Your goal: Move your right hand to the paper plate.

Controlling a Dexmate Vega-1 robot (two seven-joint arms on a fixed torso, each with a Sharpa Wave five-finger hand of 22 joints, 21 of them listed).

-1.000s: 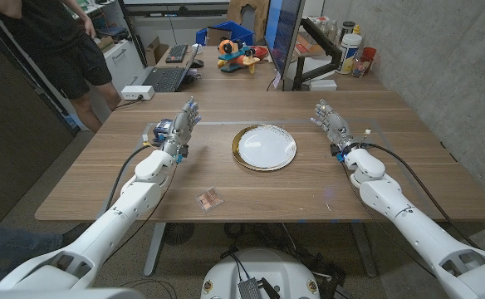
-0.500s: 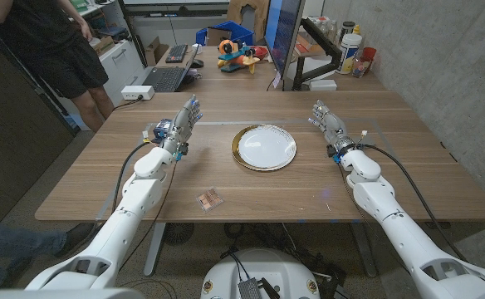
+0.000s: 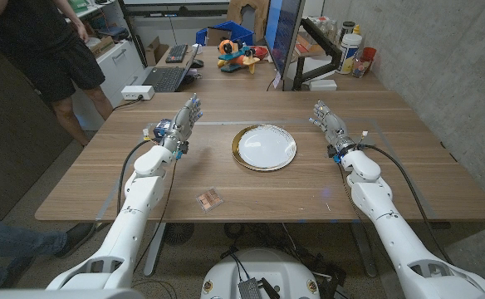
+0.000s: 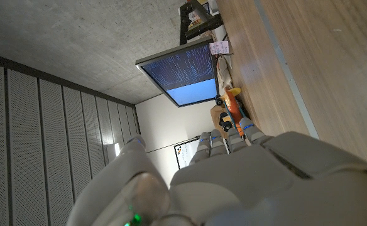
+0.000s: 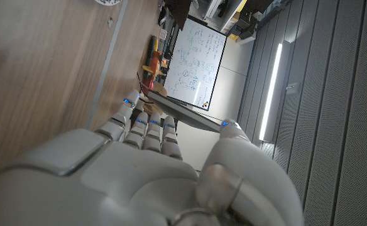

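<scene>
White paper plate [image 3: 264, 148] lies flat, round.

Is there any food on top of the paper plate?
No. The paper plate looks bare: a plain white middle with a gold rim, and nothing lying on it. It sits flat on the wooden table, so whatever is underneath the plate is covered and cannot be seen.
</scene>
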